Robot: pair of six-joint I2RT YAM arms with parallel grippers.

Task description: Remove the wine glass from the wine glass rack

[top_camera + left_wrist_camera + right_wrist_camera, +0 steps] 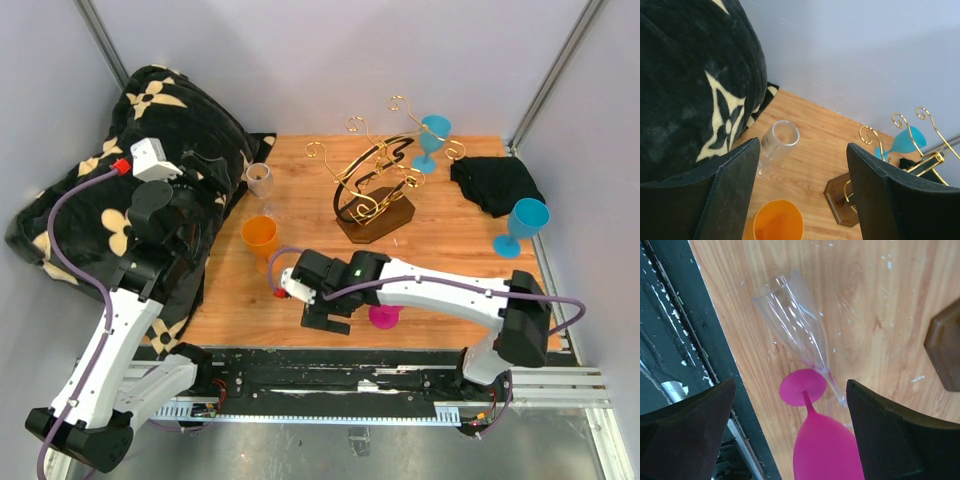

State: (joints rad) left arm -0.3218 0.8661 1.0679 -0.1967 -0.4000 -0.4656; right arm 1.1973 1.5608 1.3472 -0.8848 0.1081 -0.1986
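Observation:
The wine glass rack [375, 195], gold wire on a brown base, stands mid-table; its base [839, 200] shows in the left wrist view and a corner [945, 352] in the right wrist view. A blue wine glass [433, 138] [907, 141] sits by its back right arms; I cannot tell if it hangs there. My right gripper [326, 318] [790, 385] is open beside an upright pink wine glass [827, 450] [384, 317], not touching it. My left gripper [212, 185] [803, 144] is open and empty by the black flowered blanket.
A clear flute [795, 325] lies on the wood by the pink glass. A clear glass [259, 180] [777, 142] stands near the black flowered blanket [150, 130]. Another blue glass [520, 226] and a black cloth [495, 183] are at the right. The table's front edge [700, 340] is close.

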